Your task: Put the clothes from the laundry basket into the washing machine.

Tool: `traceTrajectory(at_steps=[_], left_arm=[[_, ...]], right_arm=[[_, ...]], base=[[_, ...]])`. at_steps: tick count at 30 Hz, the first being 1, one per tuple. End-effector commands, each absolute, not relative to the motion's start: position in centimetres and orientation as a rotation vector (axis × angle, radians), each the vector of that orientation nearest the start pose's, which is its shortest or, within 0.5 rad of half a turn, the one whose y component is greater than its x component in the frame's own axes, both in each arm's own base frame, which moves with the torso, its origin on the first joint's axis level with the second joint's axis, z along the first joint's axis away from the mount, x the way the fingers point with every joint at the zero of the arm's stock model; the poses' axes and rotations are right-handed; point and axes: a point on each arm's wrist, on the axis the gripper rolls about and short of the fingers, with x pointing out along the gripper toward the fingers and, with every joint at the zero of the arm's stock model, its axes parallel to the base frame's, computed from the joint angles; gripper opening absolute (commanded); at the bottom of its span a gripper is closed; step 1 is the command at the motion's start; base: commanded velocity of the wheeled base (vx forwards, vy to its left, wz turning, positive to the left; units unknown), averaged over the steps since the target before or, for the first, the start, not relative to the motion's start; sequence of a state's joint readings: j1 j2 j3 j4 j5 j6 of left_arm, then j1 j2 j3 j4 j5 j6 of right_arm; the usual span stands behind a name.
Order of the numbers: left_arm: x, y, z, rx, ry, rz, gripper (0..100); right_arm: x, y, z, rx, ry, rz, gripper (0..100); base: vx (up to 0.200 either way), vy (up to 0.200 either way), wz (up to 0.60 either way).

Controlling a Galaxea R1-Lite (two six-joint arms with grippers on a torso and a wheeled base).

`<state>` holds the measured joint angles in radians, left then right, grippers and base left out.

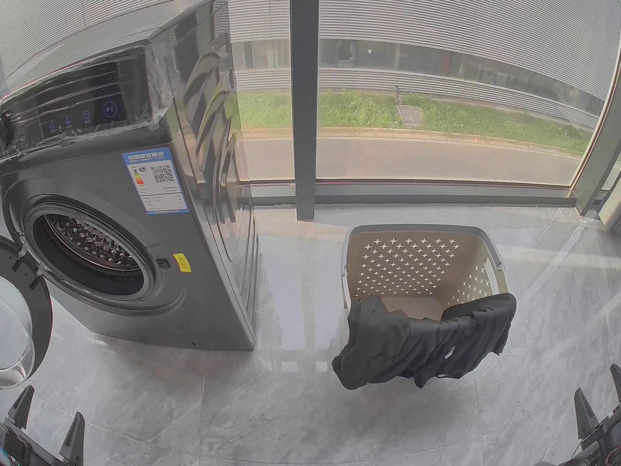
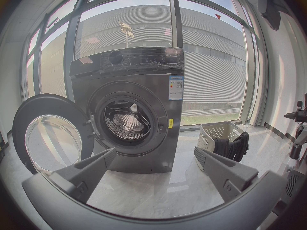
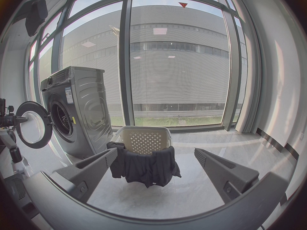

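1. Grey metal front-loading washing machine (image 1: 129, 228), far left on the pale marble floor (image 1: 272, 409). Its round glass door (image 1: 16, 321) is swung open to the left, drum opening exposed.
2. Cream perforated plastic laundry basket (image 1: 414, 260), right of the machine, well apart from it.
3. Black cloth garment (image 1: 420, 347), draped over the basket's near rim, long axis running left to right.
4. Right gripper (image 1: 596, 383), near right, fingers apart, holding nothing. The garment lies far and left of it; judged the nearer arm.
5. Left gripper (image 1: 52, 409), near left before the door, fingers apart, holding nothing.
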<state>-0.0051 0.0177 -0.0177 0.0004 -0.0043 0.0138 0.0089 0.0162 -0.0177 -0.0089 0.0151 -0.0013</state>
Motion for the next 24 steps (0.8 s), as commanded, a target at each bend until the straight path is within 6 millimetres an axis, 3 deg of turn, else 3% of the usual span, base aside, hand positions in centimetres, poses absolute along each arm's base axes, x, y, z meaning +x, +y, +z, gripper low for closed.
traceTrajectory(at_steps=[1,12,24], left_arm=[[-2.3,0.0,7.63,0.014,-0.003,-0.008,100],[-2.3,0.0,7.63,0.014,-0.003,-0.011,100],[-2.3,0.0,7.63,0.014,-0.003,-0.009,100]], right_arm=[[-2.28,0.01,7.64,-0.002,-0.009,0.025,100],[-2.28,0.01,7.64,-0.002,-0.009,0.025,100],[-2.28,0.01,7.64,-0.002,-0.009,0.025,100]], base=[[0.0,0.0,0.0],[0.0,0.0,0.0],[0.0,-0.2,0.0]])
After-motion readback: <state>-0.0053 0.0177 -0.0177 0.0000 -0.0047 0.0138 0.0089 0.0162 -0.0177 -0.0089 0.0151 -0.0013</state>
